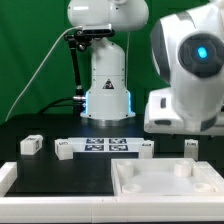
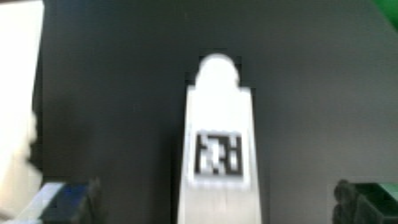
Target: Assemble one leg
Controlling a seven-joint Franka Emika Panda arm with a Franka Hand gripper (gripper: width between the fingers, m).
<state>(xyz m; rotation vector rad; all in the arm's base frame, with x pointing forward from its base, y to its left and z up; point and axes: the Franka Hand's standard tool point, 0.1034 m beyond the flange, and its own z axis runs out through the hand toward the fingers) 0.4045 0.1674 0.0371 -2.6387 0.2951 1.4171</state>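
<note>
In the wrist view a white leg with a rounded tip and a black-and-white marker lies lengthwise on the black table, blurred. My gripper is open, and the leg runs through the gap between the fingers without touching either. In the exterior view the arm's white wrist casing hangs over the right-hand leg and hides the gripper. Other legs lie at the exterior view's left, beside the marker board's left end and beside its right end.
The marker board lies mid-table in front of the robot base. A large white tray-like piece with raised rims sits at the front right. A white edge shows at the front left. A blurred white shape shows at the wrist view's edge.
</note>
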